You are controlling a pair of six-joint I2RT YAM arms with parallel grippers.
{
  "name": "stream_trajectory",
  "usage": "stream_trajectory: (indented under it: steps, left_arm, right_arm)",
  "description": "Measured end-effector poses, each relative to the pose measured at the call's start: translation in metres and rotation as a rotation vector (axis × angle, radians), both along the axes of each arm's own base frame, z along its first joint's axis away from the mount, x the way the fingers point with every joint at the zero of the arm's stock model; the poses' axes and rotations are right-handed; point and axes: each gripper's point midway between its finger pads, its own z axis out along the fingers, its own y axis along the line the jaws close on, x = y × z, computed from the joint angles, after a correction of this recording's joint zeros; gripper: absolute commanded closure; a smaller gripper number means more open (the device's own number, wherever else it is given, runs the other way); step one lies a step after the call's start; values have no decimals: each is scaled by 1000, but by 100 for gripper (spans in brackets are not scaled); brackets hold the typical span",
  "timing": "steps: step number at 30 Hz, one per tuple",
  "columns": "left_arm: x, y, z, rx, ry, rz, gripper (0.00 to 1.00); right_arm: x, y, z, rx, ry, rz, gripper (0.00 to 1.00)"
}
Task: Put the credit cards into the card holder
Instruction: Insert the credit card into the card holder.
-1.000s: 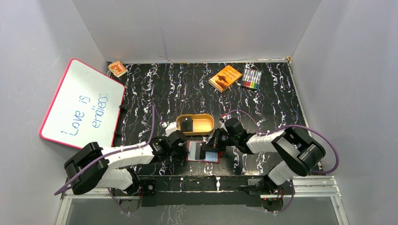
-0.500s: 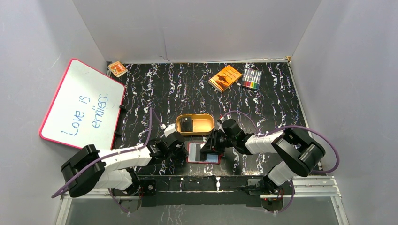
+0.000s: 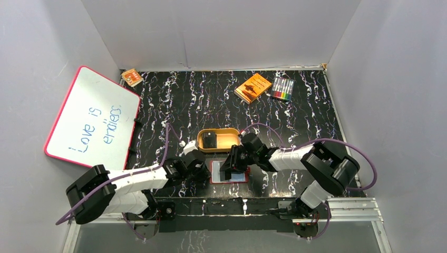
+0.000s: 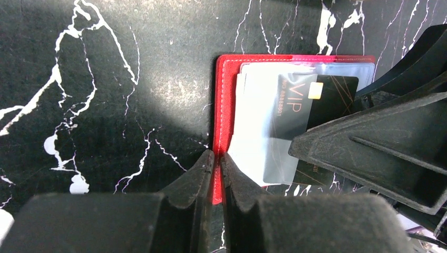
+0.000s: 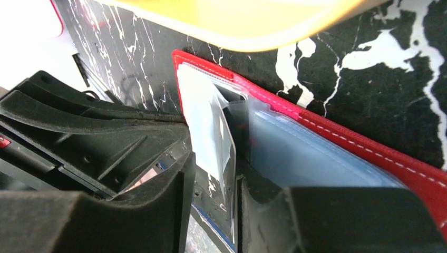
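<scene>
The right gripper (image 3: 232, 164) has slid leftward across the red wallet (image 3: 238, 177) and now covers more of its pale pockets (a second ago it hung over the wallet's right part). The left gripper (image 3: 204, 173) has hardly moved, still at the wallet's left edge.

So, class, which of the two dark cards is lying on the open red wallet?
The black VIP card with the gold chip, lying on the red wallet. The other dark card sits apart in the tan tray.
</scene>
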Motion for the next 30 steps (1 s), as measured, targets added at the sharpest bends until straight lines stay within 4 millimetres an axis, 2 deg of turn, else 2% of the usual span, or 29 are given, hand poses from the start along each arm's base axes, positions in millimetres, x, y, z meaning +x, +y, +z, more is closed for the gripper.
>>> stream_trajectory:
  steps: [5, 12, 14, 16, 18, 22, 25, 30]
  left_arm:
    - [-2, 3, 0, -7, 3, 7, 92]
    - [-3, 3, 0, -9, 8, 14, 93]
    - [-3, 3, 0, -9, 8, 14, 93]
    - [-3, 3, 0, -9, 8, 15, 93]
    - [-3, 3, 0, -9, 9, 15, 93]
    - [-3, 4, 0, -9, 8, 16, 93]
    - [-4, 9, 3, -2, 1, 15, 92]
    - [3, 5, 34, -79, -86, 12, 91]
  right_arm:
    - [0, -4, 4, -31, -11, -11, 49]
    - [0, -19, 7, -94, -40, -36, 48]
    - [0, -22, 7, -108, -45, -40, 52]
    - [0, -25, 5, -120, -50, -41, 63]
    - [1, -27, 3, -132, -55, -44, 70]
    - [0, -30, 0, -143, -49, -47, 72]
    - [-1, -30, -1, -144, -48, -46, 68]
    - [1, -27, 2, -128, -60, -42, 48]
